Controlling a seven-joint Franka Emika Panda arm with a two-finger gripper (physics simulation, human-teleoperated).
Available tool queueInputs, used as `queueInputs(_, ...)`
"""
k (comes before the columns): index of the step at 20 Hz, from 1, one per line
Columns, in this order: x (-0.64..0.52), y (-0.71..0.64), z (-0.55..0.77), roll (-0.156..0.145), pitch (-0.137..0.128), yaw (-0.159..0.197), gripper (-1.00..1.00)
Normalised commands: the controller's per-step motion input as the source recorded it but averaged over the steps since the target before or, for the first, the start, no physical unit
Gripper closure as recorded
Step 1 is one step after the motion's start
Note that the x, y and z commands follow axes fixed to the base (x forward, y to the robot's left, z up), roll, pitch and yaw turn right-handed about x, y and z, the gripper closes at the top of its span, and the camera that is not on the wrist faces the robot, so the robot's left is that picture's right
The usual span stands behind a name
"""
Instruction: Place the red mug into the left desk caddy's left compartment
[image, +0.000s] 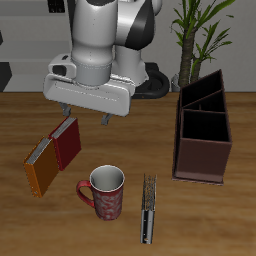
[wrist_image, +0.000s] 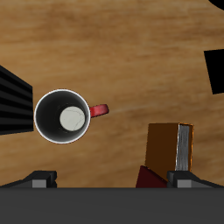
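The red mug (image: 103, 192) stands upright on the table near the front edge, with a white inside and its handle toward the orange book. In the wrist view the mug (wrist_image: 62, 115) shows from above, empty. My gripper (image: 87, 116) is open and empty, high above the table, farther back than the mug and beside the red book. Its fingertips (wrist_image: 39, 178) show at the edge of the wrist view, apart from the mug. The left desk caddy (image: 203, 150) stands at the table's side. Its left compartment (image: 203, 93), the far end pocket with high slanted walls, looks empty.
A red book (image: 68, 143) and an orange book (image: 42, 168) stand side by side to the left of the mug, farther back. A thin dark book (image: 149, 208) stands upright close beside the mug. A potted plant (image: 200, 30) stands behind the caddy.
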Motion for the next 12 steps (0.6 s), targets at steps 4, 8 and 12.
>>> queueInputs(4,0.07,-0.03,-0.39,-0.022,0.003,-0.034,-1.00)
queueInputs(8,0.06,0.01,-0.24,0.001,-0.008,-0.020,-1.00)
queueInputs(12,0.11,0.02,-0.31,0.012,0.006,-0.021,-1.00)
